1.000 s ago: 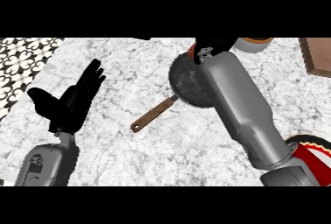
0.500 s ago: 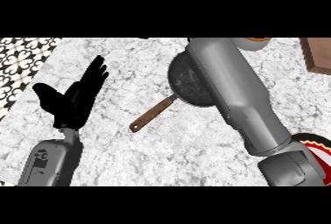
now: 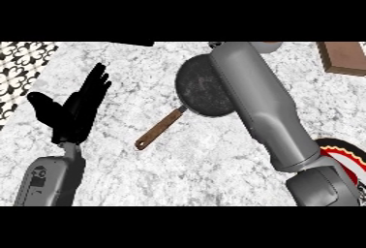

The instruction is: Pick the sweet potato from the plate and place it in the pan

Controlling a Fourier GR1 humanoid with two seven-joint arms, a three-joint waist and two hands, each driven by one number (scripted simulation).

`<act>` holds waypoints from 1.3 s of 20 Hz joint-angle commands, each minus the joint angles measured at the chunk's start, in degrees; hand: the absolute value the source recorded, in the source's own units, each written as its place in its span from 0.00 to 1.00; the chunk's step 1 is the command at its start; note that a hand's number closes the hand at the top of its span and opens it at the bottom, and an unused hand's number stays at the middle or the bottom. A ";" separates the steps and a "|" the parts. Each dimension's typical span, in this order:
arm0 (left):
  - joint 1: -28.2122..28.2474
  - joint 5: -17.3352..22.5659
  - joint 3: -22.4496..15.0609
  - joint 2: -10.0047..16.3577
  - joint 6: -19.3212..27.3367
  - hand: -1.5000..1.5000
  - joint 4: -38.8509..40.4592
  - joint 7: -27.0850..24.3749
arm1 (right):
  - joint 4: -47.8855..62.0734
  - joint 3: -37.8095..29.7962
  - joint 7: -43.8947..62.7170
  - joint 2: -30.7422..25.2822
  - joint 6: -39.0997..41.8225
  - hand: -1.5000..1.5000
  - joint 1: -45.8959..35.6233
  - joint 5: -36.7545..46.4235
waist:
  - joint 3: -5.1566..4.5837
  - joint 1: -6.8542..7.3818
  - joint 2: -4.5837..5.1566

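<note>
Head view gives you the right forearm (image 3: 257, 97) running from the near right corner of the tabletop (image 3: 207, 169) toward its far edge, crossing over the right side of the pan (image 3: 199, 87). Its hand passes out beyond the top of the view, so you cannot tell whether it is curled or straight, or whether it holds anything.

The sweet potato shows nowhere. It is not on the bare dark floor of the pan left of the forearm, nor on the sliver of plate (image 3: 349, 154) that peeks out at the right edge by the elbow. It may be in the hidden hand or under the forearm; you cannot say which.

The pan sits near the far edge, beneath and just left of that forearm. Its handle (image 3: 159, 130) slants back toward the near left. The plate lies on the near side, well behind the wrist. The right arm is plainly the nearer one to both.

Your left hand (image 3: 71, 109) rests by the left edge, fingers straight and up, holding nothing, well apart from the pan.

If the potato is held, the hand looks to be past the pan's far rim, so expect to draw it back toward you before letting go.
</note>
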 commanded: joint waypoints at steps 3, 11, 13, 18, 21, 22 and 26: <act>-0.36 -0.74 0.67 -0.30 1.12 0.50 1.70 -1.13 | 1.77 2.17 13.02 0.76 -11.24 1.00 4.42 -1.19 | 0.12 -1.96 -0.06; 2.77 0.29 1.90 0.84 -0.15 0.50 0.99 -1.99 | 4.21 2.32 7.07 0.76 -20.79 1.00 10.47 -5.89 | 0.19 -2.16 -0.13; 1.93 0.27 1.15 0.00 0.17 0.50 0.21 -1.51 | 5.70 2.37 7.47 0.76 -23.68 1.00 13.31 -5.49 | 0.23 -1.97 0.11; 1.51 0.76 2.29 1.01 0.09 0.50 -0.39 -0.90 | 4.97 -3.82 9.06 0.76 -28.02 0.00 18.17 -9.91 | 0.35 -2.97 -0.13; 1.53 0.50 2.26 0.70 0.65 0.50 -0.79 -0.95 | 5.45 -6.08 6.98 0.76 -29.40 0.00 17.31 -13.66 | 0.31 -2.75 -0.36; 1.75 0.92 2.43 1.37 -0.60 0.50 0.15 -1.42 | 6.11 -6.09 5.16 0.76 -32.37 0.00 18.33 -14.13 | 0.31 -2.55 -0.04; 2.46 -0.02 1.16 0.62 -0.05 0.50 -1.23 -1.24 | 8.15 -4.68 1.84 0.76 -39.08 0.00 19.12 -15.84 | 0.32 -2.15 -0.29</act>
